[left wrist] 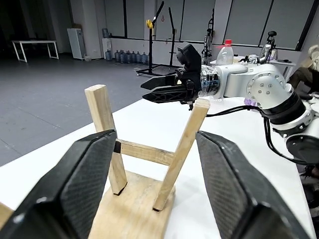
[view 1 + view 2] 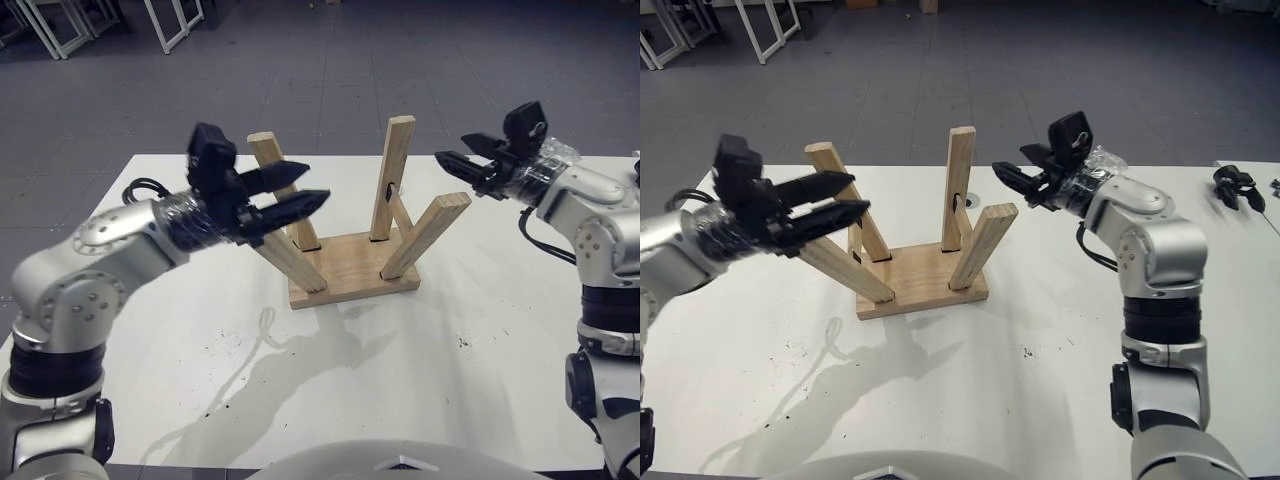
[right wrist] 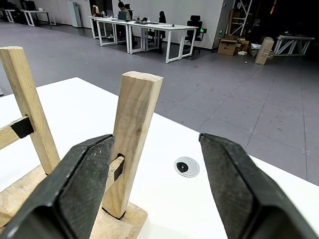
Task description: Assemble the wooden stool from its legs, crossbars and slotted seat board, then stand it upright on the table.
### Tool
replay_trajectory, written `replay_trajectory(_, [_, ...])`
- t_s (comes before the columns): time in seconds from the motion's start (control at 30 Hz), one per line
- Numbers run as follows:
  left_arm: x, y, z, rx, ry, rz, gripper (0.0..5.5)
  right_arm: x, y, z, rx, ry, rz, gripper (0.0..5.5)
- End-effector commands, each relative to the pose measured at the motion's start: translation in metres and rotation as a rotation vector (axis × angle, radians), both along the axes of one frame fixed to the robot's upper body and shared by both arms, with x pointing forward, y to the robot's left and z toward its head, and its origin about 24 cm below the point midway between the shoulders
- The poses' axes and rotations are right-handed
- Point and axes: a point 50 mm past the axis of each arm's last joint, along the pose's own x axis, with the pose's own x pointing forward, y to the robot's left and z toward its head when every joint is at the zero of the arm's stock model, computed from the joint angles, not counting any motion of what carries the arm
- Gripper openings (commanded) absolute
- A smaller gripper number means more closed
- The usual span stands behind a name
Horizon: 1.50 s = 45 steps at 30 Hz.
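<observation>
While the stool (image 2: 350,268) sits upside down on the tabletop (image 2: 480,380), legs (image 2: 393,180) up, left fingers (image 2: 290,207) hover at its left side, right fingers (image 2: 460,165) near its right. Both pairs are about half open, gripping nothing.

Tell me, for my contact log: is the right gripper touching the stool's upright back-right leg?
Apart. The left eye view shows a plain gap between the fingertips of the open right gripper and the upright leg, with background visible between them.
</observation>
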Motion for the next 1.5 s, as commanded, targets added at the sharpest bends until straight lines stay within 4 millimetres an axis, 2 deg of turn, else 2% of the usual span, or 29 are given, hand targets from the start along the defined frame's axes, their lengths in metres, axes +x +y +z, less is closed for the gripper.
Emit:
replay_trajectory(0.03, [-0.005,0.014,0.033,-0.069,-0.057,-0.040,2.93,-0.004,-0.013,0.019,0.043,-0.007,0.063,3.11])
replay_trajectory(0.13, [-0.012,0.034,0.030,-0.080,-0.029,-0.069,2.93,-0.009,-0.028,0.021,0.087,0.019,0.155,3.11])
replay_trajectory(0.23, [-0.017,0.066,0.009,-0.027,0.037,-0.038,2.93,-0.015,-0.047,0.020,0.092,0.048,0.240,3.11])
replay_trajectory(0.37, [-0.034,0.089,-0.010,0.021,0.114,-0.086,2.93,-0.023,-0.064,0.020,0.086,0.089,0.339,3.75])
replay_trajectory(0.5, [-0.043,0.100,-0.021,0.034,0.157,-0.122,2.93,-0.030,-0.066,0.013,0.050,0.134,0.418,4.39])
replay_trajectory(0.6, [-0.039,0.098,-0.039,0.087,0.179,-0.114,2.93,-0.036,-0.060,-0.001,-0.020,0.181,0.481,4.76])
replay_trajectory(0.8, [-0.022,0.081,-0.076,0.142,0.196,-0.093,2.93,-0.034,-0.033,-0.015,-0.085,0.217,0.591,4.76])
replay_trajectory(0.87, [-0.016,0.073,-0.080,0.141,0.192,-0.104,2.93,-0.031,-0.018,-0.023,-0.088,0.231,0.641,4.76])
replay_trajectory(1.03, [-0.001,0.064,-0.084,0.122,0.172,-0.114,2.23,-0.026,0.007,-0.048,-0.104,0.285,0.732,4.78])
replay_trajectory(1.23, [0.010,0.047,-0.090,0.102,0.171,-0.187,1.44,-0.016,0.019,-0.062,-0.128,0.306,0.770,4.78])
replay_trajectory(1.3, [0.013,0.042,-0.093,0.104,0.176,-0.200,1.39,-0.013,0.020,-0.064,-0.133,0.309,0.777,4.78])
replay_trajectory(1.5, [0.010,0.047,-0.106,0.162,0.211,-0.217,1.32,-0.004,0.029,-0.074,-0.160,0.305,0.778,3.82])
